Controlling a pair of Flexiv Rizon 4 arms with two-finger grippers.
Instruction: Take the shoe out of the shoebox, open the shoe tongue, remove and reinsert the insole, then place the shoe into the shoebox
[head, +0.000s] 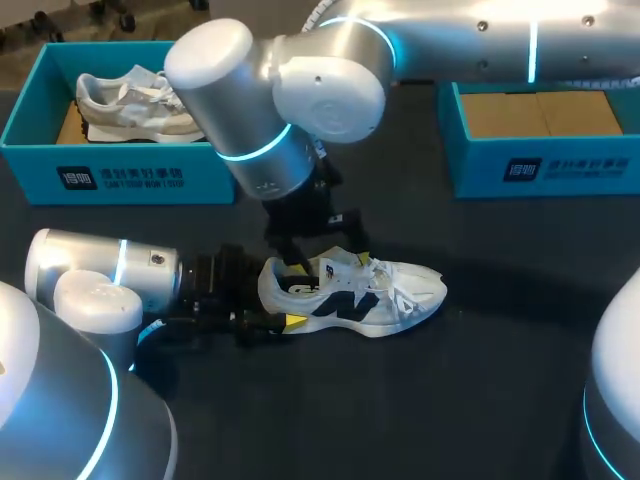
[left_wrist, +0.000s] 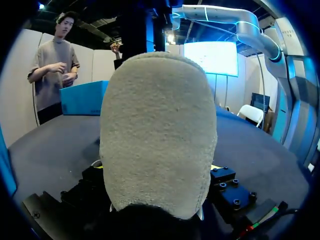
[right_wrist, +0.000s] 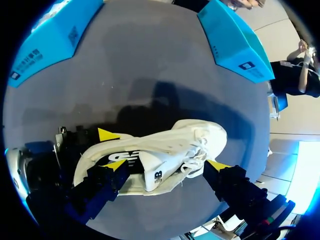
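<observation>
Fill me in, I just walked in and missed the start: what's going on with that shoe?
A white shoe sits on the table, out of its box. The left end effector grips its heel, while the right end effector is poised open over the collar and laces. A second shoe rests in the shoebox at the back left.

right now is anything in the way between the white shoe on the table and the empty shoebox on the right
Nothing visible. The table between the shoe and the empty shoebox is bare, and the box's visible floor holds nothing. Only my right arm crosses above that stretch, reaching down over the shoe.
</observation>
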